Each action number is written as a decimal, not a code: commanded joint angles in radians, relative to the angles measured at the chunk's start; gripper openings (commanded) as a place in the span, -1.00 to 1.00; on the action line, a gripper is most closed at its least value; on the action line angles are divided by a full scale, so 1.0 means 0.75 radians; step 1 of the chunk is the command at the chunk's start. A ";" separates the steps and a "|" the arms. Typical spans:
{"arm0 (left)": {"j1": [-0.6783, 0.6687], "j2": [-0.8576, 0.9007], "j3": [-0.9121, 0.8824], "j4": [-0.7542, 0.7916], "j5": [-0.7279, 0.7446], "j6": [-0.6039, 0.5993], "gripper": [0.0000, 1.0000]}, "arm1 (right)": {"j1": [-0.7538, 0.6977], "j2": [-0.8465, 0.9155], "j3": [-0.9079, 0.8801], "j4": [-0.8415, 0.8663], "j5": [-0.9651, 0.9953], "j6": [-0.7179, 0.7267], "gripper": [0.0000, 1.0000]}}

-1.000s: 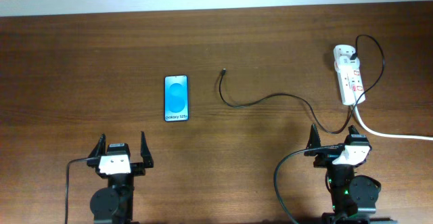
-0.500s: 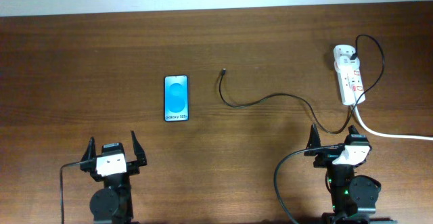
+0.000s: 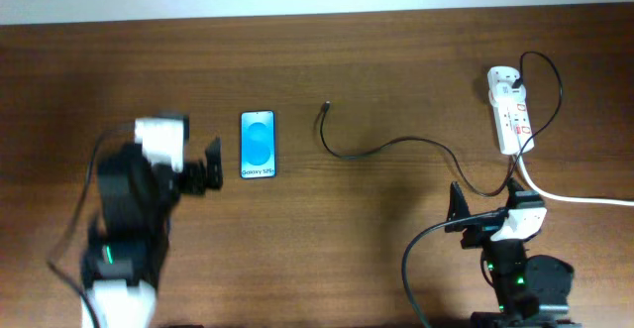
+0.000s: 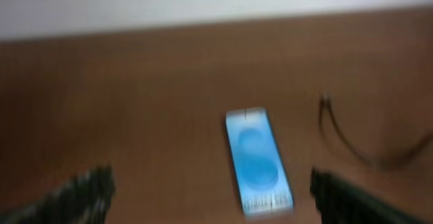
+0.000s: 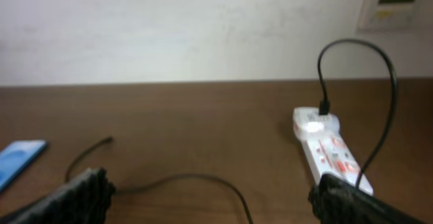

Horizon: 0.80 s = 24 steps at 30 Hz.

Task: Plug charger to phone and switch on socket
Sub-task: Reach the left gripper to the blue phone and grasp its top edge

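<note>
Left gripper (image 4: 211, 178) first: the fingers (image 4: 84, 191) are spread wide with nothing between them. That wrist view is smeared, so don't expect fine detail. The phone (image 4: 258, 162) lies flat just ahead of it, a touch right of centre between the fingers, blue screen up. From overhead the left gripper (image 3: 206, 166) sits just beside the phone (image 3: 258, 144), but I can't tell whether it touches. Further out to the right of the phone I can make out the end of the charger (image 4: 335, 126) as a dark curve on the table (image 4: 135, 102).

The right gripper (image 5: 211, 183) is also wide open and empty, well above the table near the edge on my side (overhead has it at (image 3: 487, 206)). The charger (image 5: 183, 178) runs across the wood close ahead of it. Its tip (image 5: 108, 141) is ahead and off to the left, lying loose on the table. It's near the phone (image 5: 19, 158) but clearly apart from it, so it's not plugged in. Ahead and to the right is the socket (image 5: 331, 153), lying lengthwise away from the gripper. A black plug sits at its far end, and the cable loops up and round from there. The overhead view shows the same: socket (image 3: 512, 110) ahead of the right gripper, and the charger (image 3: 357, 155) snaking left from it. A white cord (image 3: 565, 194) leaves the socket's near end to the right. I can't tell the switch positions.
</note>
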 commanded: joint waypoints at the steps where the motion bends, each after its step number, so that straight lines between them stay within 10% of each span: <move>1: 0.002 0.403 0.513 -0.305 0.071 0.004 0.98 | 0.007 0.276 0.313 -0.120 -0.092 0.010 0.97; 10: 0.000 0.591 0.611 -0.421 0.199 -0.065 0.99 | 0.007 1.467 1.597 -1.134 -0.127 0.010 0.97; 24: -0.276 1.441 0.911 -0.535 -0.052 -0.382 0.99 | 0.007 1.722 1.602 -1.232 -0.187 0.010 0.97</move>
